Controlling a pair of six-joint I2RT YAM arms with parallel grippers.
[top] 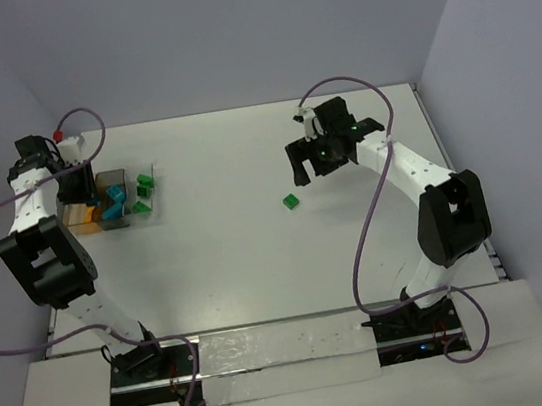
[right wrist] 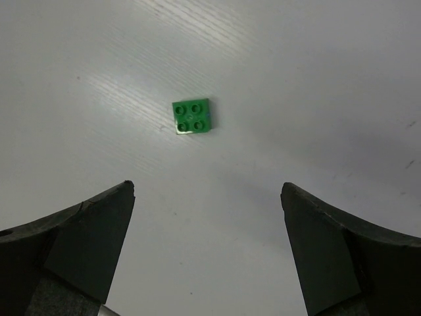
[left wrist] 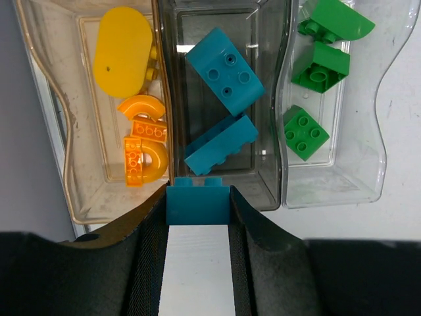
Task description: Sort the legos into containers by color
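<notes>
Between left gripper (left wrist: 197,197) fingers: teal rectangular plastic brick (left wrist: 197,209), clamped; long axis across the jaws, studs toward the trays.
Directly ahead: smoky see-through middle tray (left wrist: 266,178), near wall just beside the brick; two teal bricks inside.
Flanking: tan-tinted left tray (left wrist: 62,164), yellow and orange pieces; clear right tray (left wrist: 358,178), green bricks.
Loose piece: green square brick (right wrist: 191,116), studs up on white table (right wrist: 329,79), well apart from the trays.
Right gripper (right wrist: 207,191): jaws wide, holding nothing.

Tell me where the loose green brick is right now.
The green brick lies alone on the table, right of centre in the top view, just ahead of the open right gripper.
</notes>
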